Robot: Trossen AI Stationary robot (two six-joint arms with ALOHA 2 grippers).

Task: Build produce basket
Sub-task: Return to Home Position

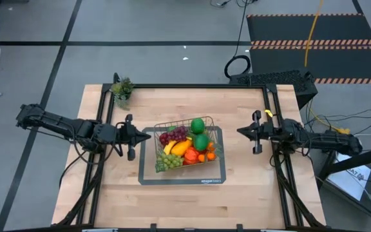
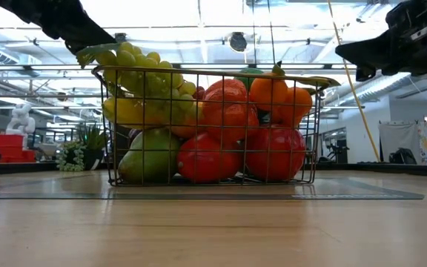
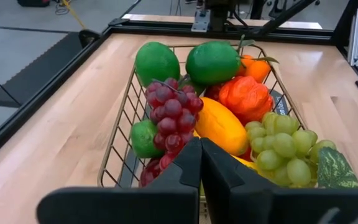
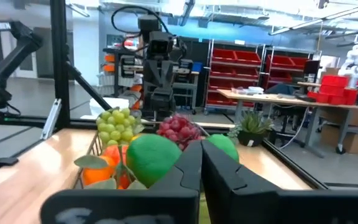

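One camera hangs overhead, looking down at a slant on the whole tabletop (image 1: 108, 193). Another sits at tabletop level, close against the basket (image 2: 311, 126), facing the room behind. The two wrist cameras face each other across that same basket, both near it.

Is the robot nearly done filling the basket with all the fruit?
Nearly done. The produce is piled in the basket, with green grapes and violet grapes on top, and no fruit lies loose on the table. Nothing is in hand: the left gripper and right gripper are shut and empty, one on each side of the basket. Probably only pulling the arms back is left.
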